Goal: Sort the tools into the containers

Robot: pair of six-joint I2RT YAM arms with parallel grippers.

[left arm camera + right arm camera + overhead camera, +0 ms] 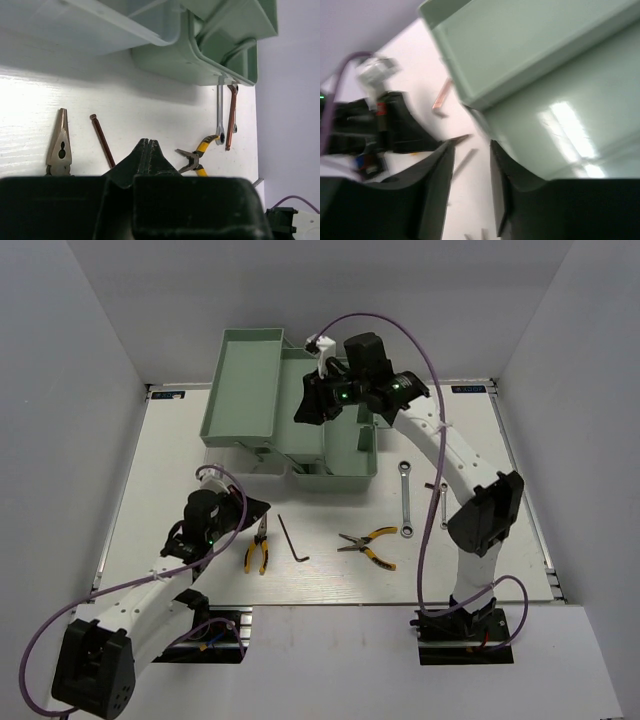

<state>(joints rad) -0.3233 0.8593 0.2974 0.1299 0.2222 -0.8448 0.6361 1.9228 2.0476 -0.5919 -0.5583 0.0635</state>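
- left arm [150,595] is low over the near-left part of the white surface [170,455]. Its jaws are pressed together at the tips with nothing between them, as the left wrist view shows clearly
- just past those tips is one pair of pliers [257,545] [60,145] with yellow-and-black handles, lying flat with its nose pointing toward the toolbox, near the jaws but not touching them
- right beside it is a thin dark hex key [292,539] [102,140], also flat on the surface
- the second pliers [368,545] [197,155] lie further right, nose pointing left
- the silver wrench [406,498] [220,117] lies lengthwise, in front of the toolbox's right corner
- just right of the wrench is a thinner bar [443,505] [231,117] that looks brownish from the left wrist. I can't tell what kind of tool it is
- the pale green toolbox [240,390] [200,65] [545,65] sits at the back with a tier folded out to the left
- right arm [450,455] reaches up and over the toolbox. Its jaws are parted with a clear gap and hold nothing. The right wrist view is blurry, but the gap shows
- every tool I can see is on the surface, outside the toolbox
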